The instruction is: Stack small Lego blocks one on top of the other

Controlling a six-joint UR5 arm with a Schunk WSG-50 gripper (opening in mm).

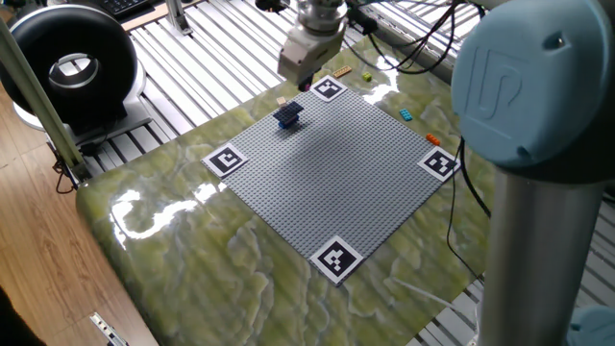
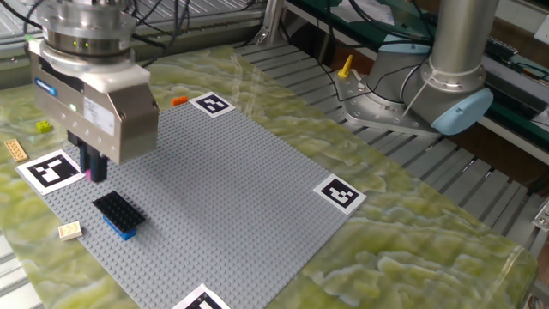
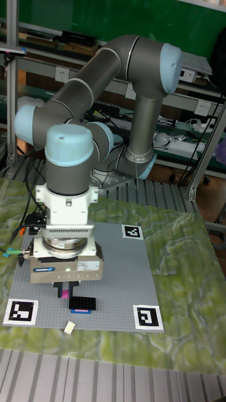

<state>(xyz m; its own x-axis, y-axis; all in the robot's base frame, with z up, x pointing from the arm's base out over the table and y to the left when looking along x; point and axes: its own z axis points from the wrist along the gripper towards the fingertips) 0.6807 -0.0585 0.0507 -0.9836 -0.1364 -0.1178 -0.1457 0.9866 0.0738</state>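
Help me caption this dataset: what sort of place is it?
Likely a robotics lab: a UR5 arm over a grey baseplate with marker squares, aluminium framing and cluttered shelves behind.

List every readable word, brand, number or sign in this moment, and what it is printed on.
"UR" logo, embossed, partly readable: blue joint cap of the arm, in one fixed view.
Black-and-white marker squares at the baseplate corners: coded patterns, no letters or digits.
Blue label on the gripper body: too small to read.
Nothing else legible.
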